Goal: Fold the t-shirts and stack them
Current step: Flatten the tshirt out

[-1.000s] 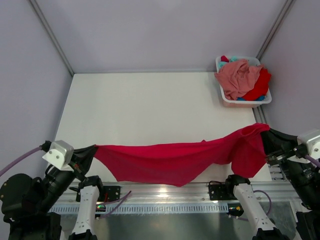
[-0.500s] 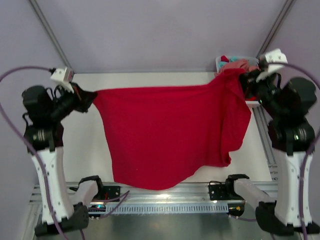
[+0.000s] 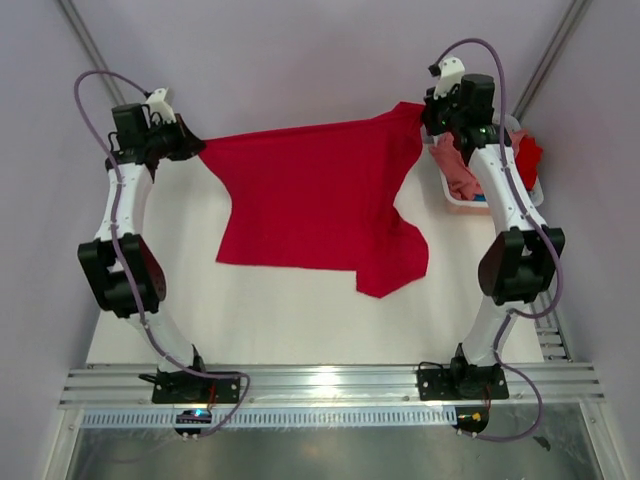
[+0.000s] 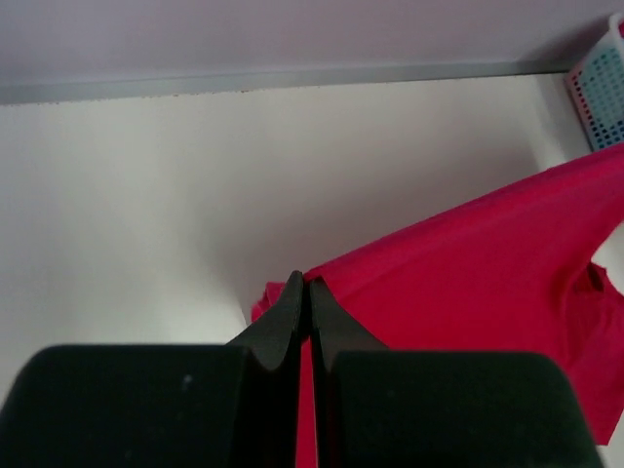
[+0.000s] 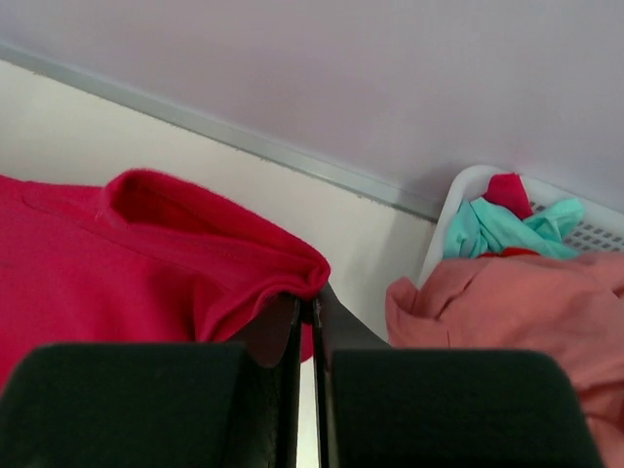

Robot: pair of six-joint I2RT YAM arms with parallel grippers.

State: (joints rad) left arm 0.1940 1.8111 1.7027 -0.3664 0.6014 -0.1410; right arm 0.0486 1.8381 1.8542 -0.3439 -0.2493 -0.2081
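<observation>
The left fingers point(image 3: 192, 150) and right fingers point(image 3: 426, 114) are clamped on 2 upper corners of the red t-shirt point(image 3: 310, 200), stretched wide between them over the worktop point(image 3: 300, 320). A salmon t-shirt point(image 3: 466, 172) lies in the white basket point(image 3: 456, 206) at the far right.

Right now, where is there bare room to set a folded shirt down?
Bare table lies between the red t-shirt and the near rail. Crowded: far right corner, where the heaped basket sits beside the right gripper.
</observation>
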